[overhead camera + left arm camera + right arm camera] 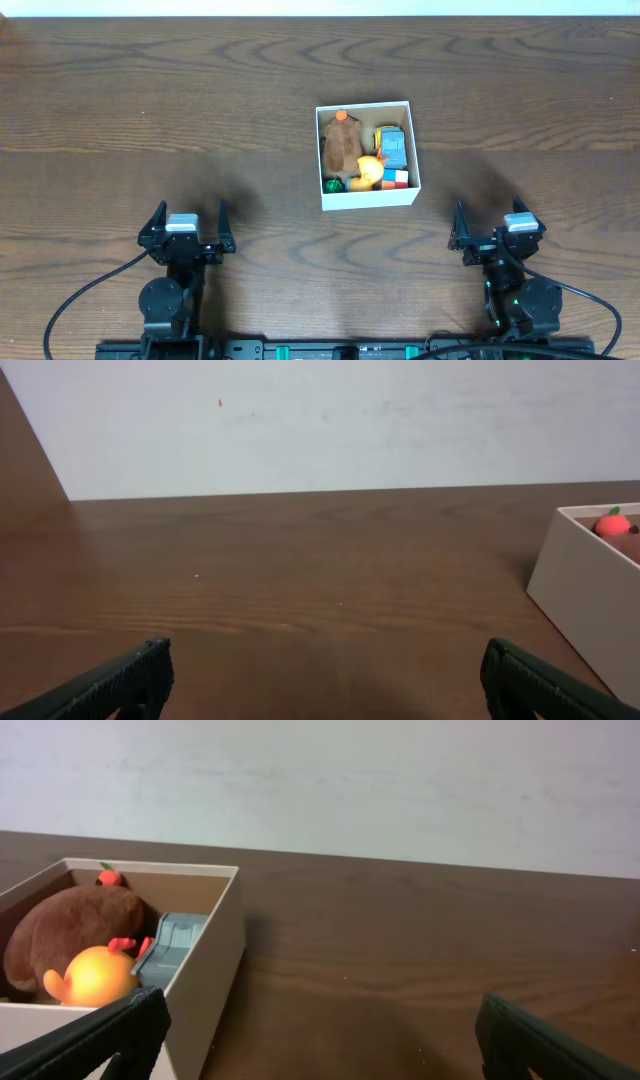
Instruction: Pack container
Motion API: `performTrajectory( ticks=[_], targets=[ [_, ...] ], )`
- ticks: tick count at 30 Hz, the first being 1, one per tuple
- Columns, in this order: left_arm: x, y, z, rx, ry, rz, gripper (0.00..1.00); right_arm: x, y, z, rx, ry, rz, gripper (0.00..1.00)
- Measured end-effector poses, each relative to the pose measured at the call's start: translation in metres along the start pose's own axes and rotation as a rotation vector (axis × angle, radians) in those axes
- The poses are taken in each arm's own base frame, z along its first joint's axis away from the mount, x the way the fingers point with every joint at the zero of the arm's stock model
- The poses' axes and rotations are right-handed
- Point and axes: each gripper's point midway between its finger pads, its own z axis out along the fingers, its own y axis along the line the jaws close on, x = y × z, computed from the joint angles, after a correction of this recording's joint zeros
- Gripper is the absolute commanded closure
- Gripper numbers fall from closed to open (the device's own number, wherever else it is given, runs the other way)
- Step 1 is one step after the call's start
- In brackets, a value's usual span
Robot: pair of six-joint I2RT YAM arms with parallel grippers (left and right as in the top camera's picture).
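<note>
Container loaded with toys, both grippers spread wide and empty.
The container (368,197) is seen flat on the wooden table (150,100), and it is well filled: a brown plush toy (340,147) is laid along its left side, a blue toy (393,148) is tucked against its right wall, a yellow duck (370,170) is wedged between them toward the near wall, and a green ball (333,185) is lodged in its near left corner. The left gripper (191,207) is held well apart from the container, nearer and to its left, jaws spread wide, nothing between them. The right gripper (488,206) is placed near the container's near right corner, jaws equally wide, nothing gripped.
</note>
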Motion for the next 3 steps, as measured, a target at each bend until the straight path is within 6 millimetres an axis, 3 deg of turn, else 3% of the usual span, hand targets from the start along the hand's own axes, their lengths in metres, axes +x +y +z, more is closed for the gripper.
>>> performTrajectory(
  ticks=[3],
  targets=[
    [0.0000, 0.0001, 0.0000, 0.000, 0.000, 0.000, 0.02, 0.0001, 0.0000, 0.0000, 0.000, 0.000, 0.000, 0.01]
  ],
)
